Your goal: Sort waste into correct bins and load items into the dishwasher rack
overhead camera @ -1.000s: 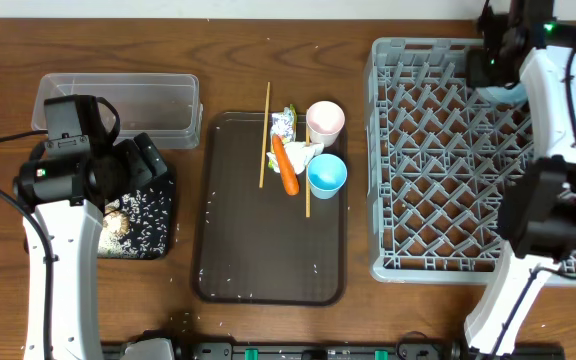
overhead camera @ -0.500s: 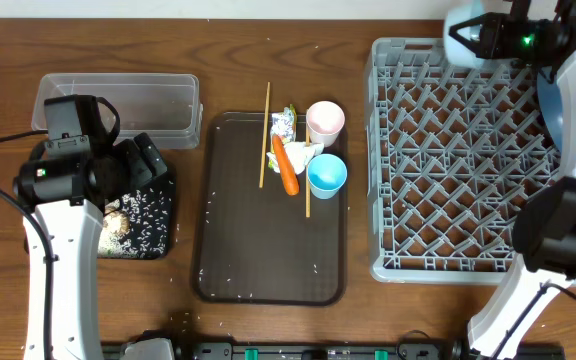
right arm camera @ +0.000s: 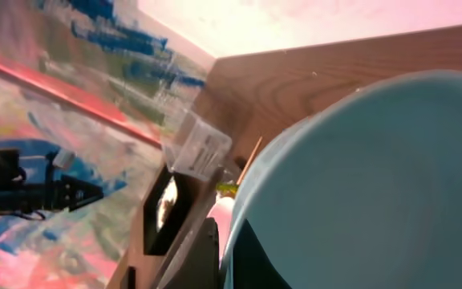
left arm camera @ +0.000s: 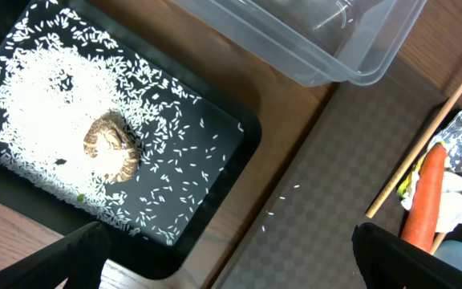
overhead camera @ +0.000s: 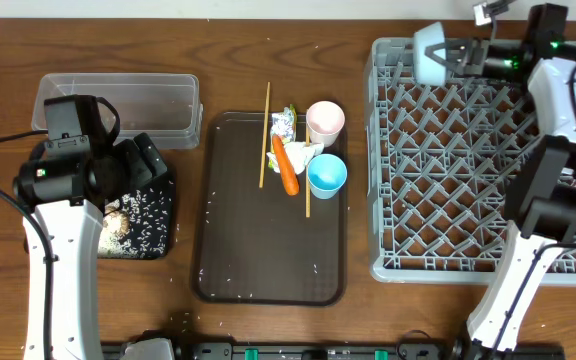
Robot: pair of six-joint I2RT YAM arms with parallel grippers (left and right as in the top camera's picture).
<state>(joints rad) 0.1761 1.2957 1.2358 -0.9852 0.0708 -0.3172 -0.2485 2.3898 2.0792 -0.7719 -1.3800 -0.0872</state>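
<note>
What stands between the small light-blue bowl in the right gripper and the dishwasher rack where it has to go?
Nothing visible does. The right gripper holds the small light-blue bowl tilted above the far left corner of the dishwasher rack, and the overhead view shows only bare pegs around it.

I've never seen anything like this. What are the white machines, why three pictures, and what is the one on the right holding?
Two white robot arms work at a wooden table. One picture looks straight down; the other two come from cameras on the arms' wrists. A brown serving tray in the middle carries a carrot, a pink cup, a blue cup, chopsticks and wrappers. The left end effector, its two fingers spread open, hangs near a black tray of rice grains and a clear tub. The right end effector grips a small light-blue bowl above the grey dishwasher rack; that bowl fills its wrist picture.
</note>
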